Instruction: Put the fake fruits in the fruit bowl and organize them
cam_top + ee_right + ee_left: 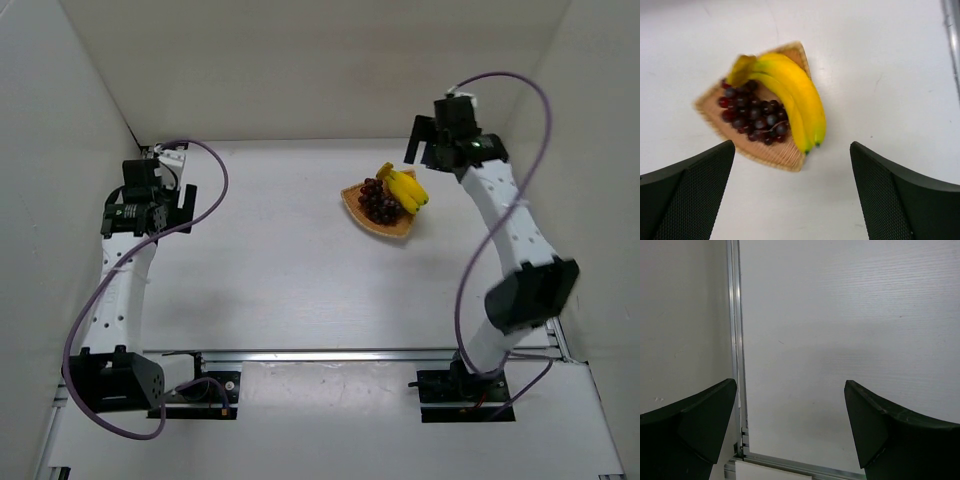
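Right gripper (792,145): jaws spread wide, nothing between them. It hangs above and just to one side of the bowl (707,107), clear of the fruit. Judgement: that is a release posture, fingers wide so that nothing snags on them.

Left gripper (790,383): also wide open and empty. It looks down at bare table (850,315) and a metal rail by the side wall. In the overhead view it sits at the far left, well apart from the fruit; it looks parked out of the way.

Bananas (790,95): in the bowl, along one straight edge, stem toward a corner, tips reaching the rim near the next corner. The curve follows the edge, which probably leaves the middle free.

Grapes (752,112): in the bowl, filling the hollow beside the bananas and touching their inner side. The dark bunch nestles into the bend, so each piece likely props the other.

Bowl: on the table toward the far right, near the right arm and out of the left arm's way.

Judgement: both fruits are in the bowl and the layout looks tidy. Only risk is the outer banana, riding close to the rim.
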`<state>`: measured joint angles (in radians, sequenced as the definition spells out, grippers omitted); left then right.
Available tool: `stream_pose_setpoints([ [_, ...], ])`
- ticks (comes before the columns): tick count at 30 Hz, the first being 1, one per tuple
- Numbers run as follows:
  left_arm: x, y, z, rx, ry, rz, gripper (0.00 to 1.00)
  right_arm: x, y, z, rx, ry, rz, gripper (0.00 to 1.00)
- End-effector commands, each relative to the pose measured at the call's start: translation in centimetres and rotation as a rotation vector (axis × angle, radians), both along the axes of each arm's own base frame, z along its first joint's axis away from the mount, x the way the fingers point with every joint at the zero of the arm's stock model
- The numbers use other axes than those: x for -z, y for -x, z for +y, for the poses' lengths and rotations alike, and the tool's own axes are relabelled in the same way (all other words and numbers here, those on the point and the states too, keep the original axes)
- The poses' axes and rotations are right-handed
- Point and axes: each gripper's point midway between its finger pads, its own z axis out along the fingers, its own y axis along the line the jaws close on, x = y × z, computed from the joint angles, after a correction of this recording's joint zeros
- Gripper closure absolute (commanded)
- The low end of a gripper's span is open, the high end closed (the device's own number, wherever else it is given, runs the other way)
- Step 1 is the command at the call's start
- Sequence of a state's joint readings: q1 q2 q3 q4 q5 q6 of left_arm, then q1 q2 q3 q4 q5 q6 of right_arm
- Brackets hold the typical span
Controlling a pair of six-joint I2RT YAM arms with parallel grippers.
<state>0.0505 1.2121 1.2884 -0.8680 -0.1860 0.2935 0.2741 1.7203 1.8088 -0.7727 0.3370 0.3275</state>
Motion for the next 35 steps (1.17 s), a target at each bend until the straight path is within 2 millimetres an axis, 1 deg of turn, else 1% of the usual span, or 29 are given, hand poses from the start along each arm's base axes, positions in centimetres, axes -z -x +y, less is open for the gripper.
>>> stream_pose_setpoints([
  [1,-2.4,0.9,1.3,-0.054,0.011,-0.067,0.0,-8.6,5.9,-3.8,0.152,-0.124,-0.22,0.0],
  [2,-2.4,1.3,1.5,-0.07,0.018,-0.074,0.0,-8.7,7.1,-4.9,0.187,-0.142,-0.231,0.0],
  [3,-2.9,1.6,1.8,-0.079,0.017,-0.091,0.0,-6.4,8.5,-7.0,0.253,-0.138,-0.191,0.0],
  [4,-2.1,2.2,2.4,-0.113,0.018,-0.075,0.0,-7.6,10.9,-8.0,0.278,-0.168,-0.242,0.0],
  [5,-1.9,2.4,2.4,-0.113,0.018,-0.074,0.0,-7.1,12.2,-8.8,0.31,-0.181,-0.246,0.0],
  [6,-1.9,3.0,2.8,-0.142,0.022,-0.082,0.0,-5.6,14.3,-9.9,0.34,-0.176,-0.24,0.0],
  [8,-0.8,3.7,3.3,-0.191,0.026,-0.066,0.0,-3.4,16.8,-10.3,0.381,-0.194,-0.194,0.0],
  [9,-0.3,3.9,3.4,-0.204,0.027,-0.056,0.0,-3.2,18.4,-10.4,0.393,-0.213,-0.203,0.0],
  [10,-0.6,4.3,3.3,-0.21,0.033,-0.072,0.0,-0.5,19.9,-10.4,0.417,-0.212,-0.127,0.0],
  [11,0.0,4.7,3.3,-0.227,0.036,-0.064,0.0,0.0,21.1,-10.0,0.441,-0.267,-0.136,0.0],
  [13,0.1,5.5,3.1,-0.243,0.053,-0.077,0.0,2.0,22.5,-8.7,0.416,-0.338,-0.091,0.0],
  [14,0.6,5.8,3.0,-0.258,0.07,-0.076,0.0,3.9,23.8,-8.3,0.412,-0.357,-0.062,0.0],
  [16,0.5,6.4,2.6,-0.265,0.094,-0.102,0.0,5.5,25.1,-8.0,0.453,-0.406,-0.041,0.0],
  [17,0.7,6.6,2.3,-0.275,0.121,-0.111,0.0,5.8,26.0,-8.1,0.46,-0.42,-0.054,0.0],
  [18,1.3,7.1,1.9,-0.271,0.138,-0.088,0.0,6.8,26.4,-8.0,0.471,-0.425,-0.042,0.0],
  [19,1.7,7.2,1.8,-0.278,0.145,-0.082,0.0,7.2,27.0,-8.3,0.479,-0.417,-0.043,0.0],
  [20,2.1,7.7,1.5,-0.283,0.165,-0.077,0.0,7.1,27.5,-8.3,0.474,-0.423,-0.063,0.0],
  [21,1.8,7.8,1.4,-0.288,0.172,-0.093,0.0,7.0,27.9,-8.6,0.483,-0.415,-0.071,0.0],
  [22,2.6,8.2,1.4,-0.29,0.172,-0.067,0.0,7.0,28.2,-8.9,0.493,-0.407,-0.081,0.0],
  [23,2.9,8.4,1.3,-0.302,0.184,-0.07,0.0,6.9,28.6,-8.9,0.492,-0.409,-0.089,0.0],
  [24,2.6,8.5,1.2,-0.309,0.193,-0.084,0.0,6.8,28.7,-9.2,0.499,-0.403,-0.102,0.0],
  [25,3.2,8.6,0.9,-0.297,0.206,-0.069,0.0,7.0,28.9,-9.2,0.495,-0.392,-0.091,0.0],
  [26,3.0,8.7,1.0,-0.302,0.214,-0.08,0.0,6.6,29.1,-9.4,0.499,-0.39,-0.107,0.0],
  [28,3.3,9.1,1.2,-0.312,0.222,-0.08,0.0,6.3,29.4,-9.6,0.497,-0.379,-0.118,0.0],
  [33,3.2,9.3,1.0,-0.305,0.228,-0.08,0.0,6.6,29.9,-10.2,0.524,-0.349,-0.108,0.0],
  [35,2.8,9.2,1.0,-0.306,0.235,-0.091,0.0,6.6,29.9,-10.3,0.517,-0.34,-0.106,0.0],
])
